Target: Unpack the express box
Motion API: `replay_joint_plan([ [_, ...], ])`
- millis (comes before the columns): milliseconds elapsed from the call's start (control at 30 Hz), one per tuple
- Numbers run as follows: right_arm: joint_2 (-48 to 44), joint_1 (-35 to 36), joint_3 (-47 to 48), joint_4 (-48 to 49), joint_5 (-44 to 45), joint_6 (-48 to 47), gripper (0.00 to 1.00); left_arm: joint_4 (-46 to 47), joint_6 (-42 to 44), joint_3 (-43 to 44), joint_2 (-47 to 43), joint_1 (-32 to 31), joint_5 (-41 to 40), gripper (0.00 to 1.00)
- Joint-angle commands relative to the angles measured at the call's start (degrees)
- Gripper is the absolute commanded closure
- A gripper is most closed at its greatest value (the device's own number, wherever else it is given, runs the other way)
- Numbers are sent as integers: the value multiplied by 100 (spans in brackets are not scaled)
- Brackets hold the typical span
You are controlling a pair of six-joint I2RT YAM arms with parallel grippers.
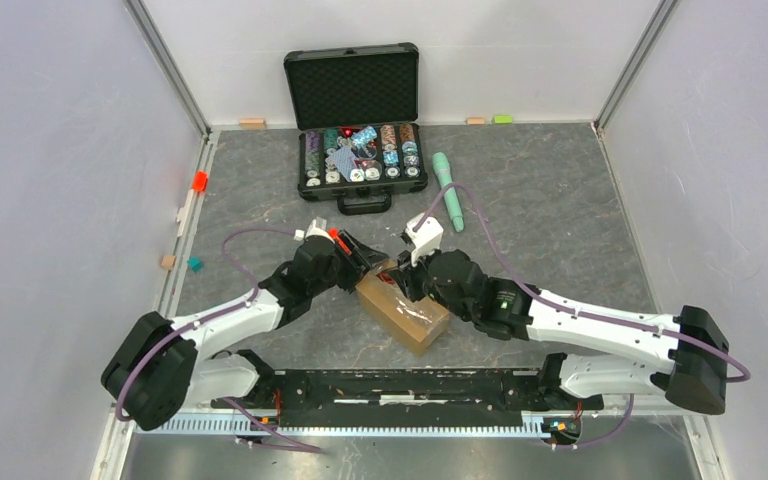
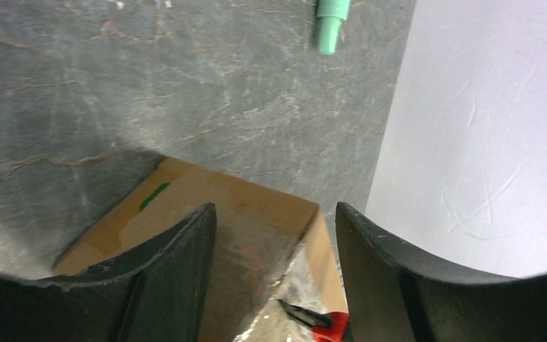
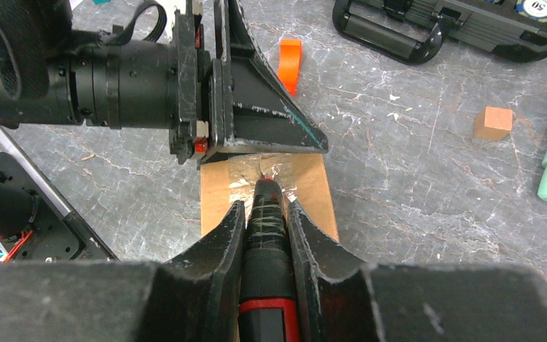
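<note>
One box [image 1: 403, 315] on the table [image 1: 560, 200], lying flat just ahead of the arm bases, near the middle. Seen from above, its long axis runs from 10 o'clock to 4 o'clock, and its taped top faces up.

Both grippers meet over its 10 o'clock end. The right gripper [image 3: 266, 214] is clamped tight on a black-and-red tool [image 3: 266, 242], and the tool's tip sits right on the crinkled tape at the far end of the box. The left gripper [image 2: 276, 271] is spread apart with nothing in its grasp. The box top shows between its fingers [image 2: 178, 263], and one finger is down at the box's far edge, just beyond the tool tip.

The count: one box, one tool, one open case [image 1: 360, 150] of chips at 12 o'clock from the box, and one green pen [image 1: 448, 190] at 1 o'clock. Six small blocks [image 1: 199, 181] sit out along the margins, three by the left edge and three against the far wall.

Room to move: the arms lie across the table at 9 and at 3 o'clock of the box, out towards the side walls. The strip between box and case is tight. The 4 o'clock end of the box lies close to the near rail.
</note>
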Motion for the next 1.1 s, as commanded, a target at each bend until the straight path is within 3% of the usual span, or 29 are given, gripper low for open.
replay_joint_plan([
  [0, 309, 200, 436, -485, 515, -153, 100, -447, 29, -167, -208, -20, -169, 30],
  [200, 334, 245, 376, -335, 804, -48, 100, -1825, 1154, 1142, -746, 659, 325, 26],
  [300, 281, 243, 289, -30, 841, -47, 100, -2080, 1241, 1667, -811, 728, 616, 25],
  [533, 341, 248, 284, 307, 740, -170, 100, -512, 213, 1046, -472, 425, 1137, 24],
  [667, 298, 249, 167, 376, 720, -144, 100, 617, -439, 421, -179, 119, 985, 22],
  [800, 288, 258, 146, 336, 677, -105, 100, 1158, -777, -58, 44, -49, 717, 22],
  [967, 332, 277, 428, 19, 617, -61, 100, -660, -486, 32, -119, -129, -84, 21],
  [1067, 345, 284, 642, -293, 599, -40, 100, -995, -473, -142, -189, -129, -411, 21],
])
